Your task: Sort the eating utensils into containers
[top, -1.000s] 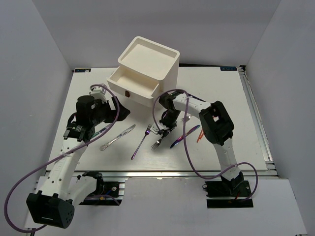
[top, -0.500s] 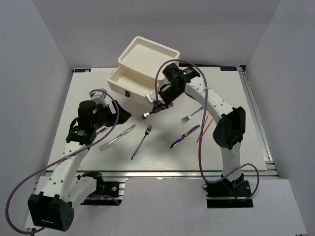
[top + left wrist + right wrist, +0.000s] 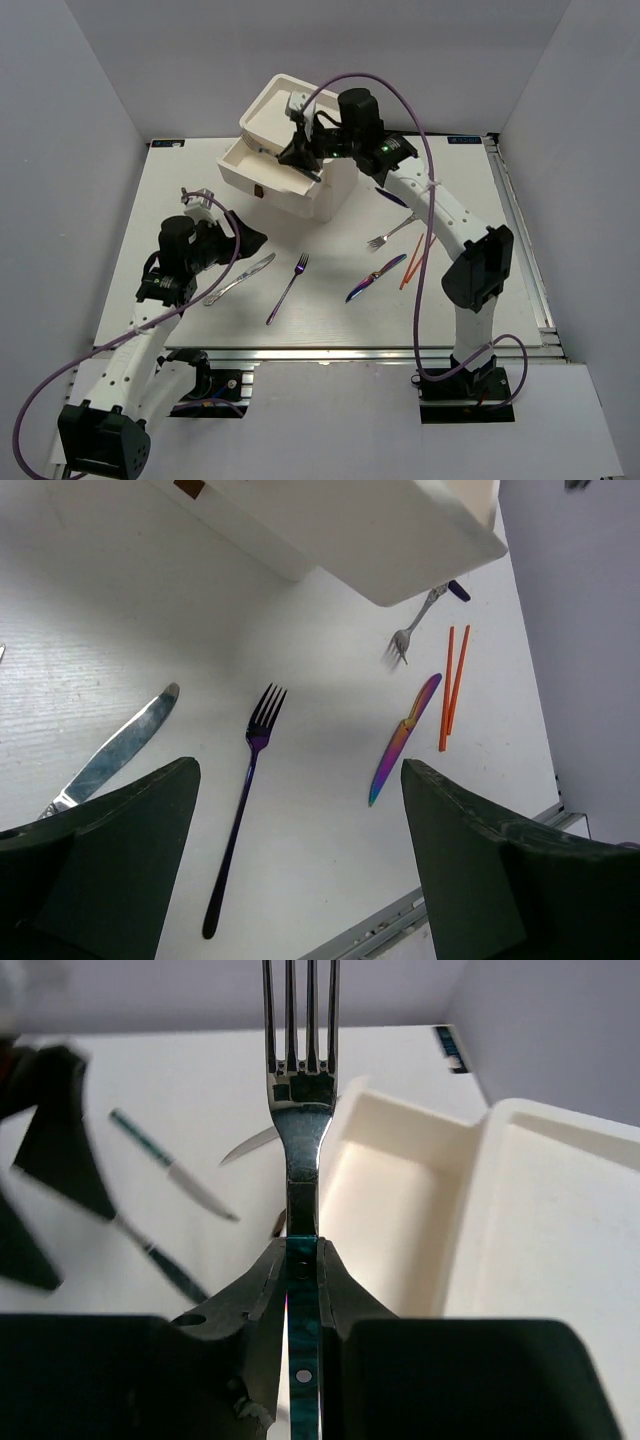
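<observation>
Right gripper (image 3: 302, 1260) pinching 1 teal fork (image 3: 299, 1110) at handle, near open drawer (image 3: 395, 1200). Stiff, slick, light; I'd grip mid-handle. Left gripper (image 3: 300, 800) spread, empty.

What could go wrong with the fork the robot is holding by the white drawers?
The right gripper pinches the teal-handled fork only by its thin handle, so it might slip or twist. It hangs near the rim of the open drawer, so it could hit the edge and fall outside.
</observation>
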Available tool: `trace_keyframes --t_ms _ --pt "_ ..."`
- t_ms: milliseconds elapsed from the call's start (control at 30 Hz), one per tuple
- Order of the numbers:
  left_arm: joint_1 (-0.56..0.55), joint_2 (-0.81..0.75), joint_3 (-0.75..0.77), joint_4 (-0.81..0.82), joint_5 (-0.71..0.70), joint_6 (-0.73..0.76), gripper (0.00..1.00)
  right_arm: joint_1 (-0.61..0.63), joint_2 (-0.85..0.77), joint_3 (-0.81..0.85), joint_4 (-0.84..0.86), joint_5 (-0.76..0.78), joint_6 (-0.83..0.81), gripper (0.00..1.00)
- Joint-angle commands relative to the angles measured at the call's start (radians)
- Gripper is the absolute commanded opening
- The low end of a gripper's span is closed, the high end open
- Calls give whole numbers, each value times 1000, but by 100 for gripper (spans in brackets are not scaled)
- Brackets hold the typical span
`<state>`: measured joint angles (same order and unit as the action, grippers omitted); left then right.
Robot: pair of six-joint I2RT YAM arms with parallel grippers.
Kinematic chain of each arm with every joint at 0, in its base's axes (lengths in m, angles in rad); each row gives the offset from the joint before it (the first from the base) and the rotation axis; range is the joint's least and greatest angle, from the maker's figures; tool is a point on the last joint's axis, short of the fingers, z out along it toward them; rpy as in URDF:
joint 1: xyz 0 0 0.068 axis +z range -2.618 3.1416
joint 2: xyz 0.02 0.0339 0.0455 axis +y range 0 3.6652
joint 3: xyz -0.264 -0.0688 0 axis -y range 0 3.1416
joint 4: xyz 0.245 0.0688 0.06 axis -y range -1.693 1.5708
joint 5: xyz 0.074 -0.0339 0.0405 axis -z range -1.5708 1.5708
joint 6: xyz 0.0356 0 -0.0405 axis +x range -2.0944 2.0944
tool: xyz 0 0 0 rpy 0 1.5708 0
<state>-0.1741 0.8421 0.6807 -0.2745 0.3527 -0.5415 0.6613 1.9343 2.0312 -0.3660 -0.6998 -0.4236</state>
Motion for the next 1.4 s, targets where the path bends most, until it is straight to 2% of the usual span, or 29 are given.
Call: trace_keyframes --t_ms 0,200,300,467,500,567,800,900,1000,1033,1133,1233,1367 --pt "-1 -23 -27 5 25 -18 92 17 67 73 275 233 304 0" --pt "-1 -28 -56 -9 57 -32 92 46 81 -26 501 313 296 0" --pt "-1 -25 -70 -17 61 -32 90 52 86 -60 542 341 276 0" --pt "-1 6 -81 -48 75 -23 84 52 86 -115 503 370 238 0" --pt "-2 15 -81 -52 80 -17 83 50 84 -121 492 365 227 2" --pt "-5 41 -84 -63 89 -11 82 50 78 -127 463 356 217 21" --pt "-30 74 -113 -69 71 -5 79 50 68 -75 404 367 184 44" --pt "-50 89 -121 -71 62 -3 77 49 61 -39 372 362 163 59" --pt "-79 124 -116 -69 51 6 75 32 48 -13 322 280 141 68" --pt "-102 136 -110 -71 46 6 74 21 39 -9 314 185 138 72" --pt "-166 202 -87 -71 17 29 70 -35 -3 -40 332 -42 155 74" --pt "-243 291 -54 -75 -26 44 68 -86 -55 -80 354 -147 197 72" --pt "-336 435 14 -94 -121 75 66 -164 -109 -179 355 -159 198 72"
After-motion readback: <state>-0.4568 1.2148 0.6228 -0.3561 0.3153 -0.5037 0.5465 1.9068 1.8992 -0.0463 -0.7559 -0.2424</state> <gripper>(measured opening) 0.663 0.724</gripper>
